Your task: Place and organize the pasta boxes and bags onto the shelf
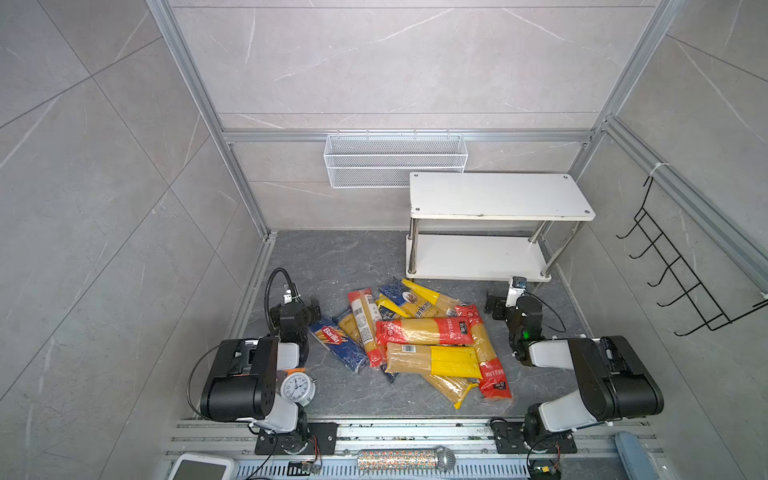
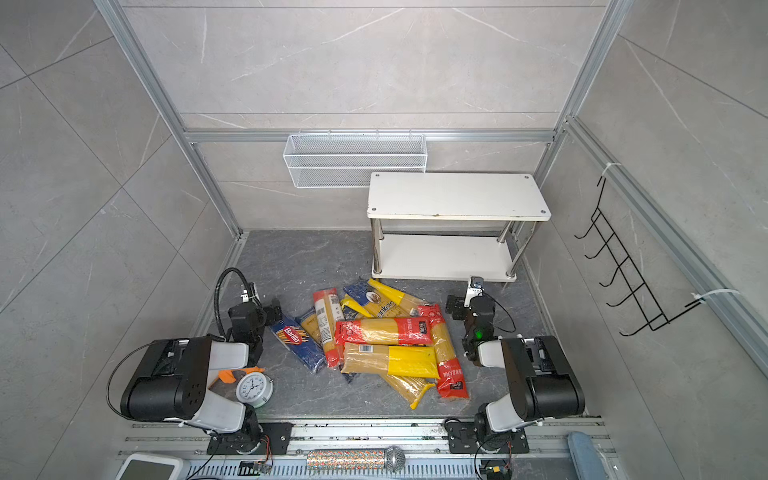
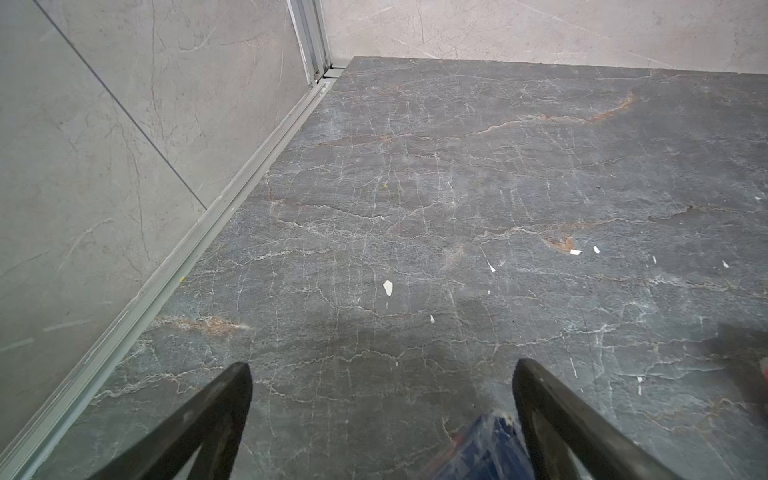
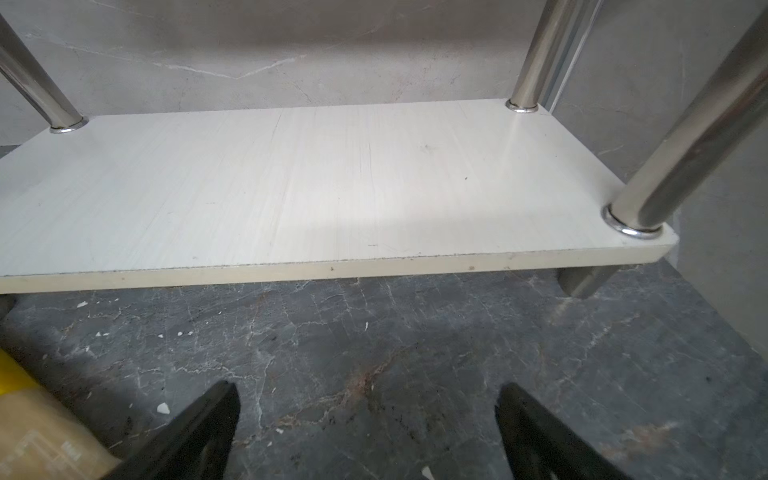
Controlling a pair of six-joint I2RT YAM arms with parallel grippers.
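Right wrist view: the right claw (image 4: 368, 390) has its two fingers wide apart. Nothing is between them, only the dark stone table (image 4: 415, 340) below. Just past the claw stands the shelf (image 4: 291, 174), with its low white board and shiny metal legs. A pasta bag with a yellow end (image 4: 33, 424) pokes in beside one finger.

Left wrist view: the left claw (image 3: 382, 365) is wide apart too and holds nothing. The tip of the dark blue Barilla pack (image 3: 484, 451) lies right by one finger. I cannot tell if they touch.

In both top views, the pasta packs (image 1: 428, 336) (image 2: 386, 336) lie in a messy heap on the table, in front of the shelf. The right claw is near the front of the shelf, beside the heap. The left claw is farther from the shelf, on the other side of the heap, next to the Barilla pack.

A white wire basket (image 1: 395, 160) hangs on the wall, behind the shelf and a bit to one side. A black hook rack (image 1: 681, 282) hangs on the side wall near the shelf. A small white clock (image 1: 297, 387) sits far from the shelf, by the left arm.
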